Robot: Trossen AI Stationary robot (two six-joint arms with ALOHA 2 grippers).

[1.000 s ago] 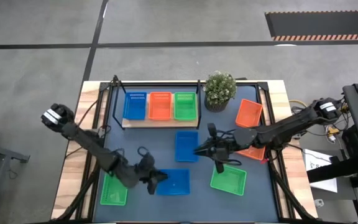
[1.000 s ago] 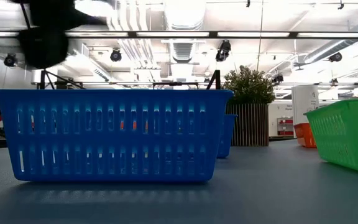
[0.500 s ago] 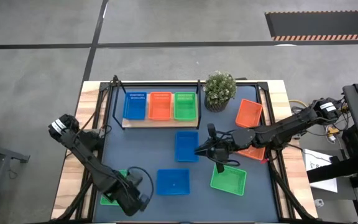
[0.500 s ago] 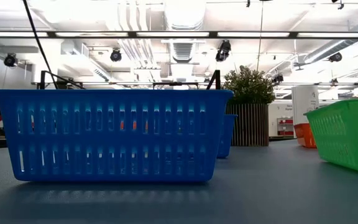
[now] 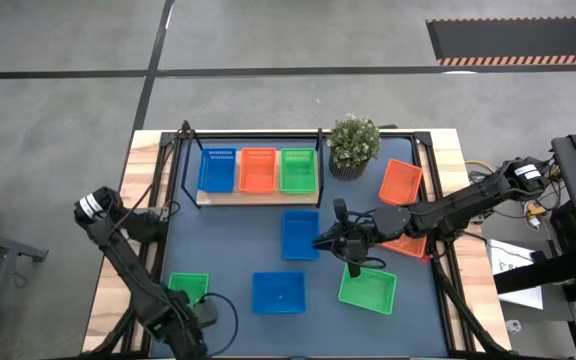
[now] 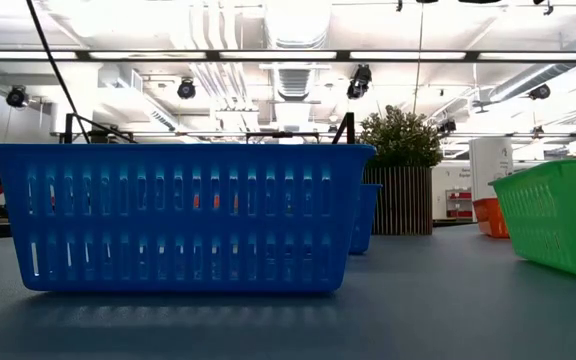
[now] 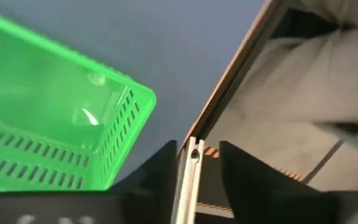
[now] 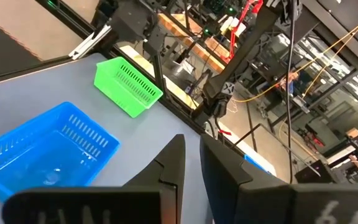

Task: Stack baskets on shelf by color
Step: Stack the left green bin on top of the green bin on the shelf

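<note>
Just beside your left gripper (image 7: pixel 194 163), fingers slightly apart over the surface's (image 5: pixel 233 255) near edge, sits a green basket (image 5: pixel 187 290); right gripper (image 8: pixel 190 163) nearly closed, empty.

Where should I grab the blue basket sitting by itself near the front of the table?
Take the blue basket by the middle of one long rim wall, coming straight down from above. It sits upright with its top open, its thin slotted wall would fit between two fingers, and bare tabletop surrounds it.
</note>
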